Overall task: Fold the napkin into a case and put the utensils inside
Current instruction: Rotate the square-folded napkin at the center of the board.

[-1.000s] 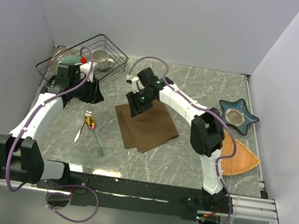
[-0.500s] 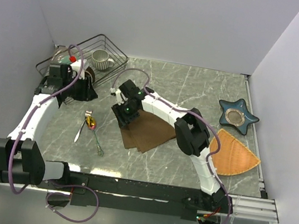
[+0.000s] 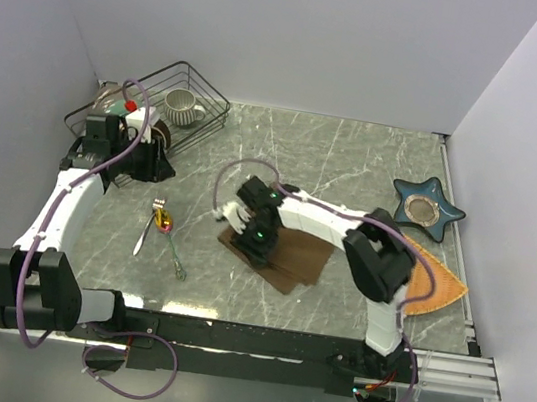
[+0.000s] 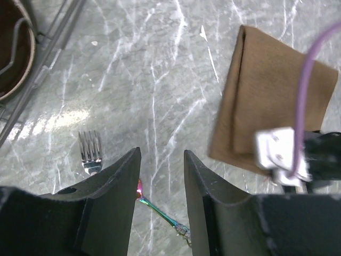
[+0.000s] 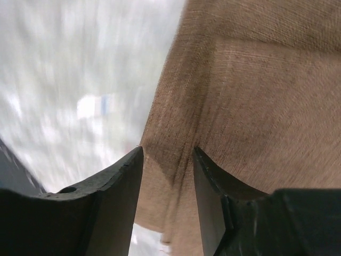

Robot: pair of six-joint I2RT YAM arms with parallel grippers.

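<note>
The dark-brown cloth napkin (image 3: 290, 261) lies as a broad, roughly square sheet just past the middle of the grey marbled worktop (image 3: 355, 163), toward 5 o'clock, with one edge running from 10 to 4 o'clock. The right gripper (image 3: 254, 243) is low over the napkin's 9 o'clock end. In the wrist view its jaws stand apart astride a folded edge of the cloth, with fabric showing in the gap. I cannot tell whether the fingertips touch it.

The left gripper (image 3: 151, 160) hangs well apart at 10 o'clock, beside the black wire basket (image 3: 200, 90) that holds a ribbed pale mug (image 3: 182, 104). Its jaws are parted with nothing between them.

The utensils lie bare on the worktop at 9 o'clock of the napkin, outside it: a silver fork (image 4: 90, 153) and, just beside it, a spoon with a shiny gold-orange bowl (image 3: 161, 216).

A blue star-shaped dish (image 3: 427, 207) sits at 2 o'clock. An orange-tan woven fan-shaped mat (image 3: 435, 283) lies at 4 o'clock.
</note>
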